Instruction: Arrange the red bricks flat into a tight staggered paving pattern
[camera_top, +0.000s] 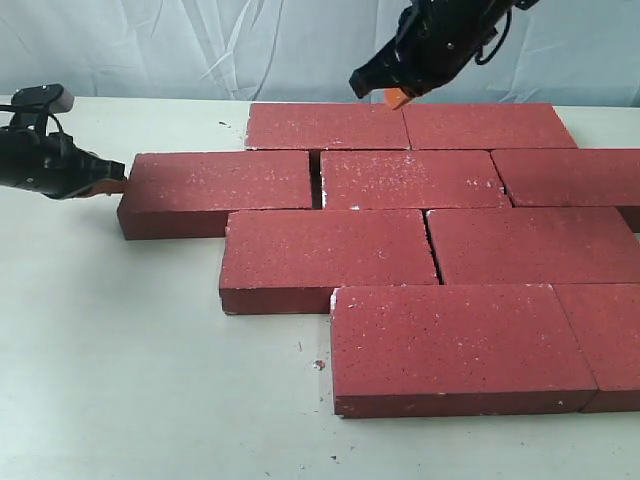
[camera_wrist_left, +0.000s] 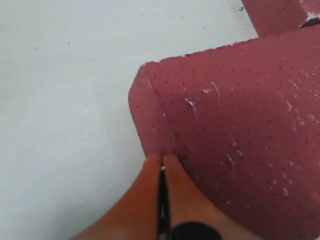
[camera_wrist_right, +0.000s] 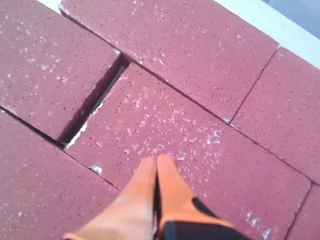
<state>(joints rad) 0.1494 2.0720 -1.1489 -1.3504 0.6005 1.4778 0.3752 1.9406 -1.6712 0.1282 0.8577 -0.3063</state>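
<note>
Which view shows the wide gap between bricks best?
The right wrist view: the gap lies close up, a dark slot between two bricks, pale chips at its edge. In the exterior view the gap is only a thin dark slit. The left wrist view misses it, showing the end brick and part of another.

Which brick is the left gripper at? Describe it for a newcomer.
On the white table lies a patch of red bricks in four staggered rows. Take the leftmost brick of the second row from the back. It alone juts out left, with a dark gap to its neighbour and the shut left gripper at its end.
</note>
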